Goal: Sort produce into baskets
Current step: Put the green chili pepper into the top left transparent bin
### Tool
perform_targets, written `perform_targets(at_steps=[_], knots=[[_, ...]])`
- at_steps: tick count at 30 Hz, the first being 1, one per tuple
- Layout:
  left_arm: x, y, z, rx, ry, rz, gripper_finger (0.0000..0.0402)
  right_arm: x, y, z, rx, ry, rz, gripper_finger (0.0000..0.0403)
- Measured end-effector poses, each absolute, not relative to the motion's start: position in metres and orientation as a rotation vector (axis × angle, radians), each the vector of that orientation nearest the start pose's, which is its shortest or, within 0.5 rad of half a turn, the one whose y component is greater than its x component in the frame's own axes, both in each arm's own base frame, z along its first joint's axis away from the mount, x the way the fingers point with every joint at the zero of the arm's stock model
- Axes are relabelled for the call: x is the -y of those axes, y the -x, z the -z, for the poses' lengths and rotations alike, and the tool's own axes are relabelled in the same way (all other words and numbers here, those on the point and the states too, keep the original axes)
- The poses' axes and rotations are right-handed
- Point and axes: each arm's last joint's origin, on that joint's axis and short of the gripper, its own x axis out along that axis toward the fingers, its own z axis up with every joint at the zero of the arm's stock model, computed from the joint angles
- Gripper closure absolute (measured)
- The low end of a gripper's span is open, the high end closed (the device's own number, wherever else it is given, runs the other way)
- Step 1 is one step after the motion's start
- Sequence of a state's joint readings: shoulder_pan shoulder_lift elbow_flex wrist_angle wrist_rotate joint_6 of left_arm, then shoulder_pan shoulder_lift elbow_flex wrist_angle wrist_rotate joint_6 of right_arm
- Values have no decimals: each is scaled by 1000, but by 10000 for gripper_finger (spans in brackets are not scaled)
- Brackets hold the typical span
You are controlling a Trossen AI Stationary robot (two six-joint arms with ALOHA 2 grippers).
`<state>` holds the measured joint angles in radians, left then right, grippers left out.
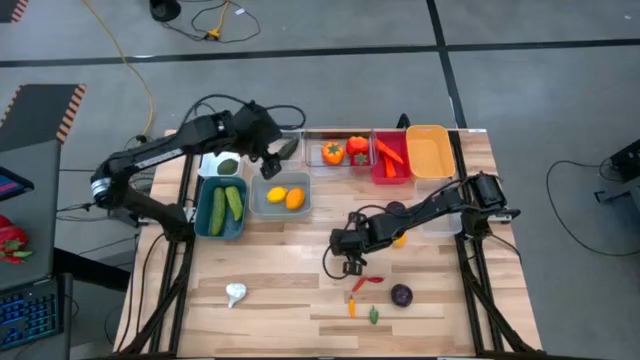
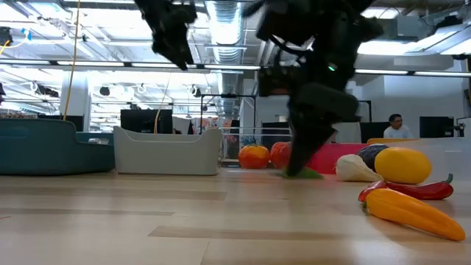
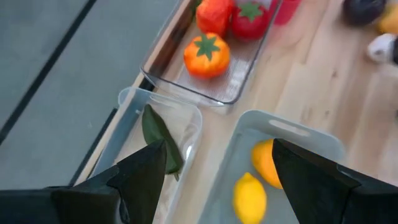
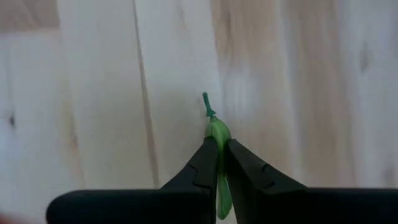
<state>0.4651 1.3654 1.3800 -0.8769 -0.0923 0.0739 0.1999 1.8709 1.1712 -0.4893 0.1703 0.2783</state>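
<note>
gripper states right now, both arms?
Left gripper: open, empty, above the tubs at the table's back.
Right gripper: shut on a small green chilli, over mid-table.

Wooden table (image 1: 290,290) with baskets (image 1: 279,196), produce (image 1: 235,293)

Bare table (image 1: 280,260) mid; red chilli (image 1: 367,284) crowds right hand (image 1: 351,266).

Two dark jointed arms, black cables trailing, with black tapered fingers.
</note>
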Motion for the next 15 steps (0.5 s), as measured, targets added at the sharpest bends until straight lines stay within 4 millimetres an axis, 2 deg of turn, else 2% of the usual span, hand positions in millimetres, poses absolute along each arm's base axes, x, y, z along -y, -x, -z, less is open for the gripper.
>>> perform_targets(at_steps=[3,7,11,15], knots=[[-110,-225,-367,-843,120,-491,123,-58,-367,-170,-1103,48,102,349],[-90,-204,-383,-786,160,-483,123,-37,-387,-197,-1000,167,92,349],[-70,-190,-391,-727,187,-449,123,-6,-408,-222,-826,271,129,349],[-52,-179,-391,-695,203,-420,123,33,-422,-245,-621,323,210,349]])
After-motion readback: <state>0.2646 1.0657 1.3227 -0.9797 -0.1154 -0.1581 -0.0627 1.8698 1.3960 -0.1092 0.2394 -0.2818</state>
